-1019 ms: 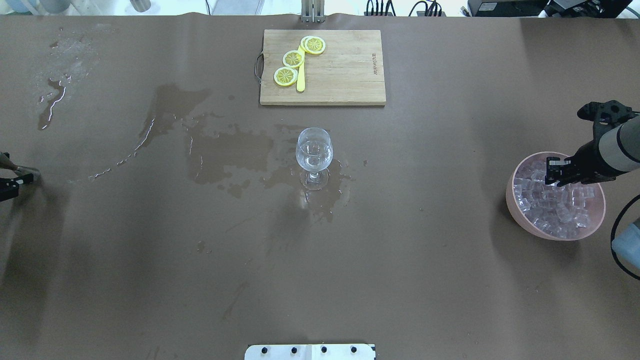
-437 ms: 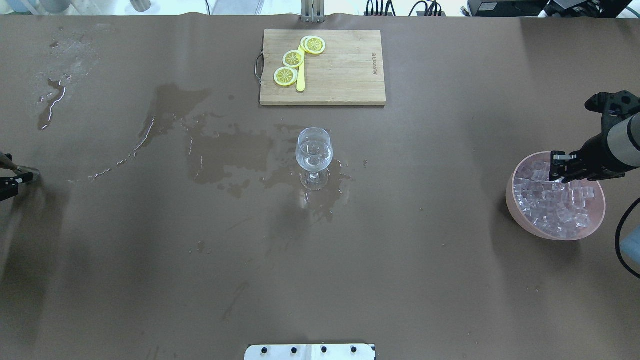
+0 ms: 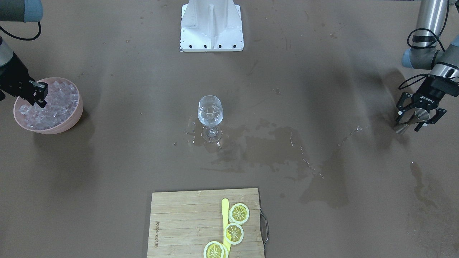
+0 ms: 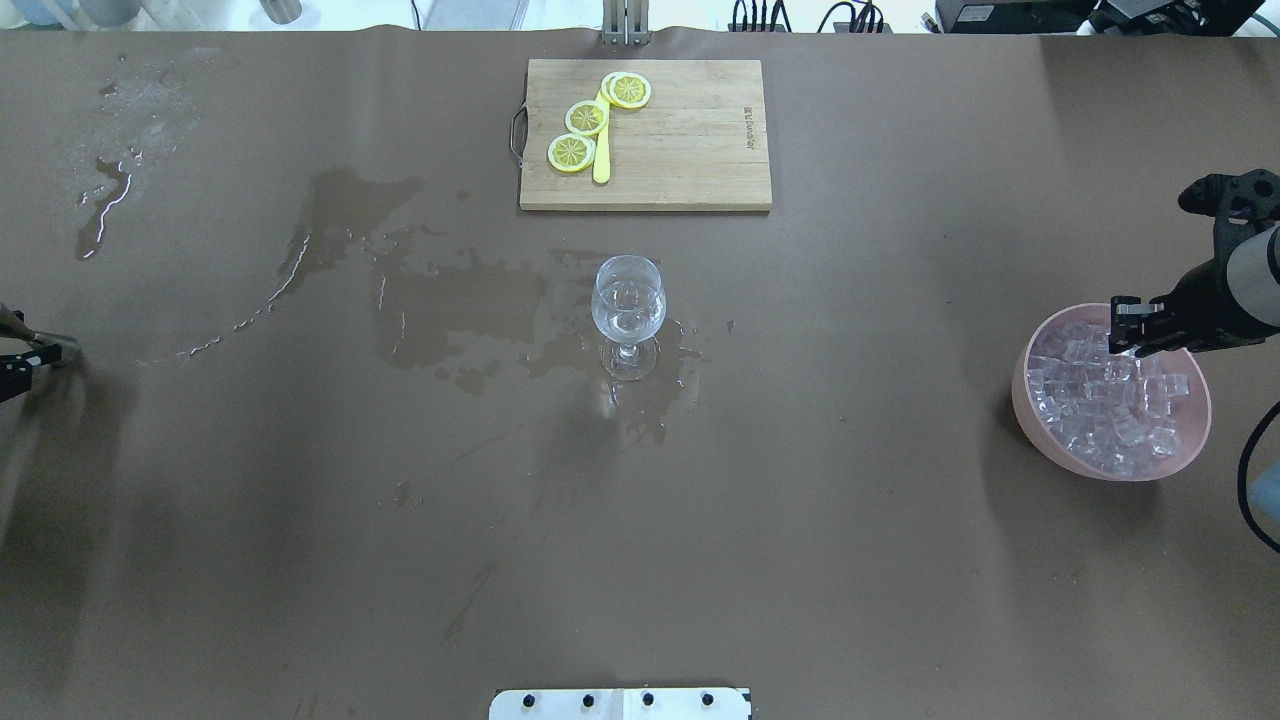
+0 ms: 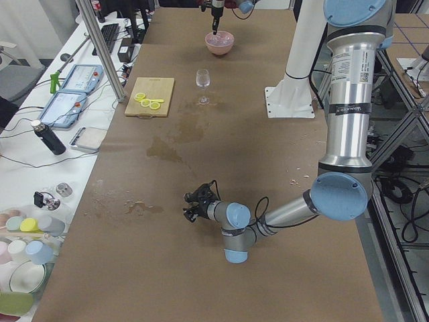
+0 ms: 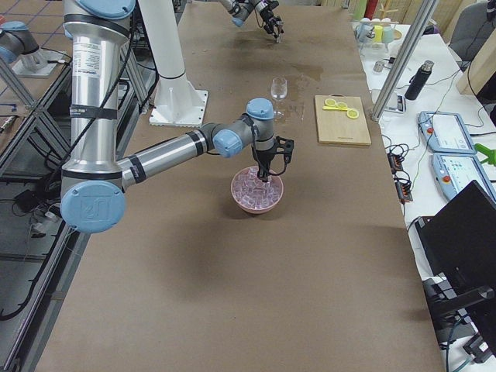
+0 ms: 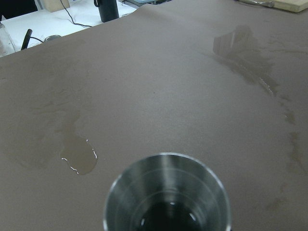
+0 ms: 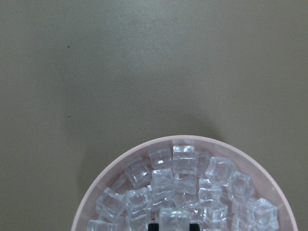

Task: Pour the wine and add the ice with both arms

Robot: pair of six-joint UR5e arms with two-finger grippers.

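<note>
Brown paper-covered table [image 4: 900, 520], wet patches [image 4: 460, 300] left of centre. At the far edge, a wooden cutting board [image 4: 690, 150], its burnt-in lettering too small to read. At the right, a pink bowl [image 4: 1018, 390] heaped with ice [image 4: 1100, 420]; the right gripper [image 4: 1128, 328] above it pinches one cube. The central wine glass [image 4: 628, 290] holds the wine [image 4: 627, 322]. The left gripper [image 3: 418, 116] is closing around a steel cup [image 7: 163, 168].

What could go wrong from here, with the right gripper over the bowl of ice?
1. The ice cube that seems pinched in the right gripper looks wet and smooth. It may slip out on the way to the glass.
2. The glass has a thin stem and stands in a puddle. A cube dropped from too high could splash or tip it.
</note>
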